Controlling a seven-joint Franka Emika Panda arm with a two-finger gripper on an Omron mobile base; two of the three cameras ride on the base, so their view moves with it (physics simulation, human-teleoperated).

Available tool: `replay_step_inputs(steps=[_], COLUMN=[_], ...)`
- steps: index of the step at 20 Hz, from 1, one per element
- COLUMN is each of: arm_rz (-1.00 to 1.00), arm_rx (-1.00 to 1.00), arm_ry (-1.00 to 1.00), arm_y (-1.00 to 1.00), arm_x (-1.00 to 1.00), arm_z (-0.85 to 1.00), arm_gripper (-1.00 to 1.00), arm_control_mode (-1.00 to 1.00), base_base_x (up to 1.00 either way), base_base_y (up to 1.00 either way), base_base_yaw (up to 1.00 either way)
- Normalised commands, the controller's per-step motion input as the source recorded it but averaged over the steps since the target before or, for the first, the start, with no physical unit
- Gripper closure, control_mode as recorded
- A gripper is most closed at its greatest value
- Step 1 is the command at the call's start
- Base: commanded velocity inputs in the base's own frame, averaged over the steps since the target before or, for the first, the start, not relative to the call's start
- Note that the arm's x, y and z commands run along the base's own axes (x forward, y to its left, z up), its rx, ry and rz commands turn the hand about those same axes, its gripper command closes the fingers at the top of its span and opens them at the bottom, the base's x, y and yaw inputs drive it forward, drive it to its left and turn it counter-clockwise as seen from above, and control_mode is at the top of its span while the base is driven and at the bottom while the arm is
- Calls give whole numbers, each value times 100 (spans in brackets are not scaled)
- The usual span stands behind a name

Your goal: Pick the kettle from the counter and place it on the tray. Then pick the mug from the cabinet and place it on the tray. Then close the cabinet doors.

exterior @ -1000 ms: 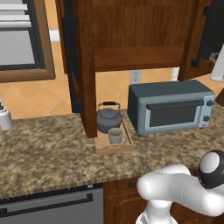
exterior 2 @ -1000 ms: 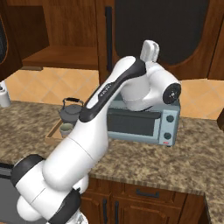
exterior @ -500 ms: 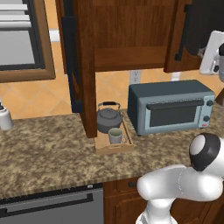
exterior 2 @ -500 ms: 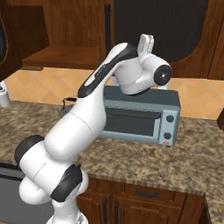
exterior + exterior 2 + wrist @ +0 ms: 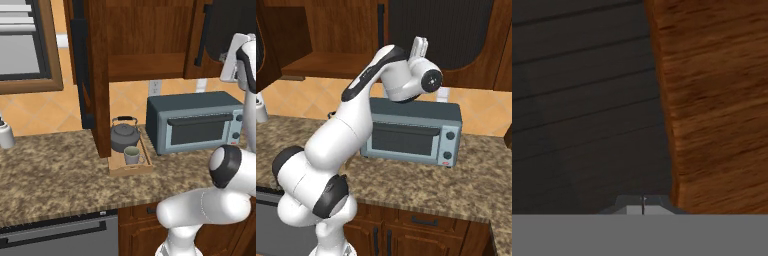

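The dark grey kettle (image 5: 124, 136) and the pale mug (image 5: 132, 155) both stand on the light wooden tray (image 5: 130, 169) on the granite counter (image 5: 55, 170). The cabinet (image 5: 145, 35) has its left door (image 5: 91, 75) swung wide open. Its right door (image 5: 216, 27) is shut, with its bar handle (image 5: 201, 37) showing. My gripper (image 5: 420, 42) is raised against that right door's dark panel (image 5: 441, 30). In the hand view the fingertips (image 5: 643, 205) are shut together with nothing between them, close to the panel and the door's wooden frame (image 5: 717, 100).
A blue-grey toaster oven (image 5: 192, 122) sits on the counter right of the tray, under my arm (image 5: 356, 115). A white bottle (image 5: 5, 135) stands at the far left. A dishwasher front (image 5: 55, 240) is below the counter, and a window (image 5: 22, 45) is at the upper left.
My arm has swung up and leftward with the hand against the right door. That door has turned inward, towards the cabinet. Kettle, mug and tray have stayed put.
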Motion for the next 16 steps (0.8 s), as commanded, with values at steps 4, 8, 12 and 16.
replay_step_inputs(steps=[4,8,12,16], arm_rz=[-7,-7,-8,-2], arm_rx=[0,0,0,0], arm_ry=[4,7,18,14], arm_y=[18,24,9,0], arm_x=[54,51,12,-1], arm_z=[0,0,5,3], arm_gripper=[100,100,100,100], arm_control_mode=[-100,-100,-100,-100], base_base_x=[0,0,0,0], base_base_y=[0,0,0,0], base_base_yaw=[0,0,0,0])
